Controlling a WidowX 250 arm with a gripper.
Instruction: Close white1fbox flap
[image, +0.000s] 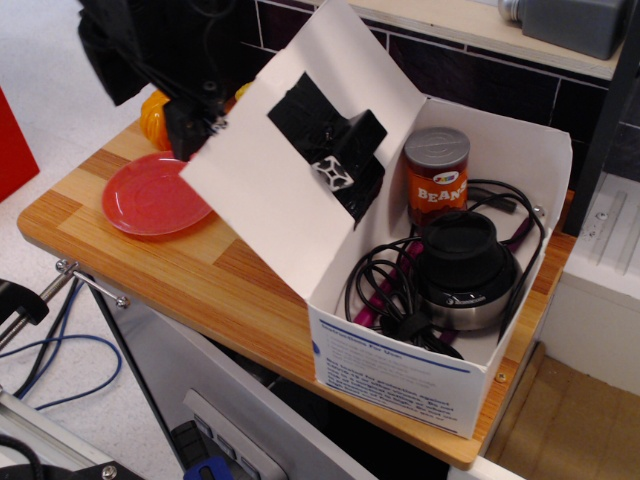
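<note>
The white1fbox (400, 375) sits on the right of the wooden counter, its blue-striped front facing me. Inside are a beans can (436, 175), a black round device (462, 268) and tangled cables. The flap (270, 190) is hinged on the box's left side and stands raised at a steep tilt, its taped face with the black block (340, 150) toward me. My black gripper (192, 130) is at the flap's outer left edge, behind and under it. Its jaws are partly hidden by the flap, so I cannot tell how they stand.
A red plate (150, 195) lies on the counter's left part. An orange fruit (155, 112) sits behind my gripper. A dark tiled wall and shelf (470, 20) run along the back. The counter (200, 280) drops off at the front, with a metal rail (85, 280) below.
</note>
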